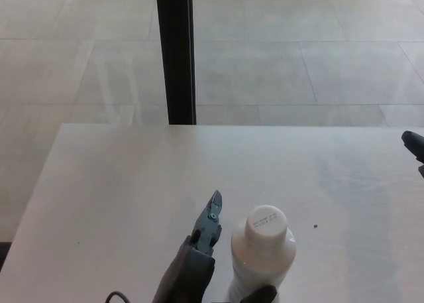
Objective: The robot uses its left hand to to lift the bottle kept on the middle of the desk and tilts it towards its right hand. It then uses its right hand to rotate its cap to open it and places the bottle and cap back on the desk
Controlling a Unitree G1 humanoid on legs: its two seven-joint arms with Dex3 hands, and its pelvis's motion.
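White plastic marks the bottle [262, 260], which stands upright near the front edge of the pale worktop [132, 177] in the head view, its round cap [267, 223] on top with small dark print on it. The left hand [199, 256] comes up from the bottom edge on the bottle's left, one finger [211, 217] pointing up just beside the cap, and a dark tip that seems to be its thumb shows at the bottle's lower right, so the fingers are apart with the bottle between them; whether they press on it I cannot tell. The right hand [413, 144] shows only as a small dark tip at the right edge, well apart from the bottle, and its fingers cannot be made out. A tiny dark speck [315, 226] lies right of the cap. Beyond the worktop, a black post [175, 51] stands on a grey tiled floor [298, 51].
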